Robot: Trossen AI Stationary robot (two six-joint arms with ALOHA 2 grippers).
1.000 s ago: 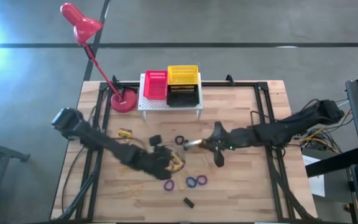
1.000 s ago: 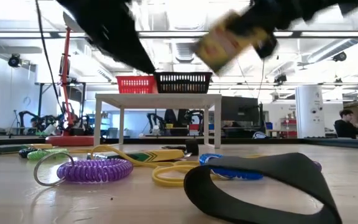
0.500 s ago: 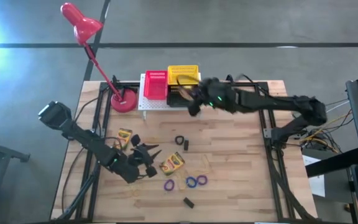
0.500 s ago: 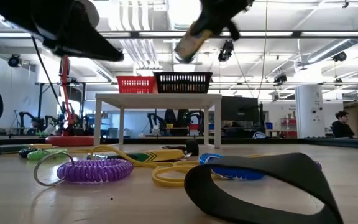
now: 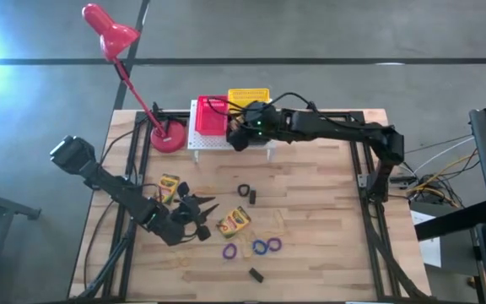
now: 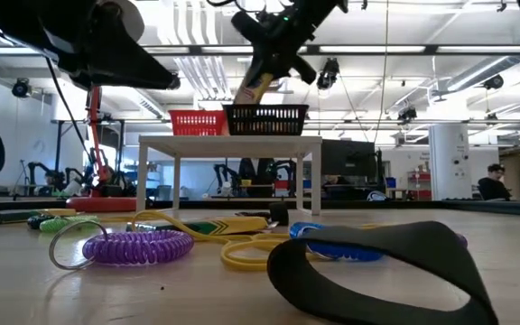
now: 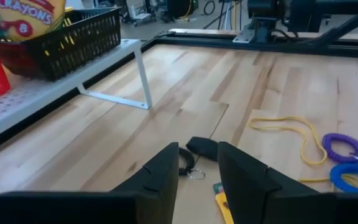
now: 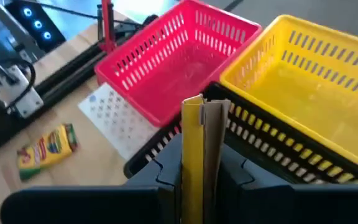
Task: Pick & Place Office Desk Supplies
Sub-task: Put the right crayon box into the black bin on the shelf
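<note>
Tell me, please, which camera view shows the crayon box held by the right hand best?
The right wrist view: the crayon box stands edge-on between the right hand fingers, above the black basket. The left wrist view shows its label, the low view a tilted sliver, and the high view hides it under the arm.

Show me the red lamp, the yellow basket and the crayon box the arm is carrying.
red lamp (image 5: 108, 29): high view, its shade.
yellow basket (image 8: 328, 87): right wrist view, inner floor.
crayon box (image 8: 199, 149): right wrist view, its top edge.
</note>
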